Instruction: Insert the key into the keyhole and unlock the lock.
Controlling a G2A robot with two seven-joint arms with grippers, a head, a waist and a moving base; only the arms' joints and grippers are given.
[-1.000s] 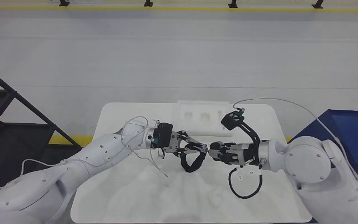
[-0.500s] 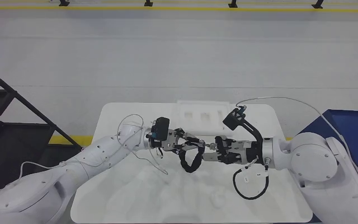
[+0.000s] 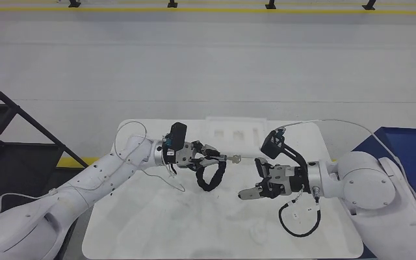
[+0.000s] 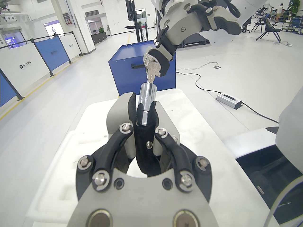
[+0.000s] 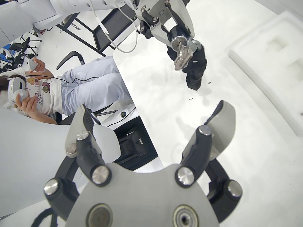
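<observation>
Right gripper (image 5: 152, 108): nearest the robot, jaws spread wide and holding nothing, hanging over the table (image 3: 162, 221) with the key (image 4: 152, 70) up at its 11 o'clock, well apart
Key: blade sunk in the keyhole (image 4: 149, 84) at the end of the lock (image 4: 146, 95), head poking out toward 3 o'clock with nothing gripping it; a spare key (image 5: 179, 63) dangles off the same ring
Lock: chrome barrel held up off the table, roughly level, its black cable loop (image 5: 195, 72) drooping at 6 o'clock beneath it
Left gripper (image 4: 142, 109): at 9 o'clock of the key, clamped tight on the barrel, pinching the lock
Foam tray (image 3: 211, 130): way back at the table's 12 o'clock edge, out of the action
Stage, my call: insertion looks done; whether the lock has released I can't tell, so the turn is the thing to watch
Risk one: the right gripper comes in and catches the dangling spare instead of the seated head, since the two overlap, and the twist does nothing
Risk two: slick chrome spins inside the left gripper under the twist, so barrel and key turn together and nothing unlocks
Risk three: an off-axis approach shoves the head sideways and levers or bends the blade
Risk four: barrel near level, key unheld, so a jolt of the left arm could shake it back out
</observation>
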